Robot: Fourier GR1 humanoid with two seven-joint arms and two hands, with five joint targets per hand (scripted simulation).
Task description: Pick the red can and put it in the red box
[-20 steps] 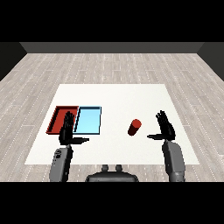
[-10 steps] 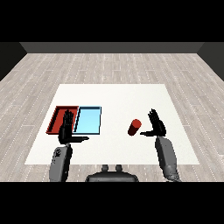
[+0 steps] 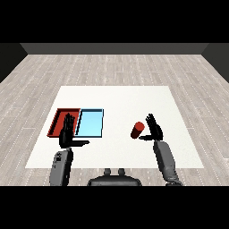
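Observation:
The red can [image 3: 137,130] stands on the white table right of centre, tilted slightly. My right hand [image 3: 154,128] is just to its right, fingers straight and spread, thumb reaching toward the can's base; whether it touches the can I cannot tell. The red tray [image 3: 60,118] lies at the left of the table. My left hand [image 3: 67,132] hovers over the tray's near right corner, fingers straight and pointing away, thumb out to the right, holding nothing.
The light blue tray [image 3: 91,122] lies directly right of the red tray, between it and the can. The white table [image 3: 116,100] stretches wide behind both trays and the can. Grey wood floor surrounds it.
My right hand has moved left across the table, from well to the right of the can to right beside it. The can and my left hand have stayed in place.

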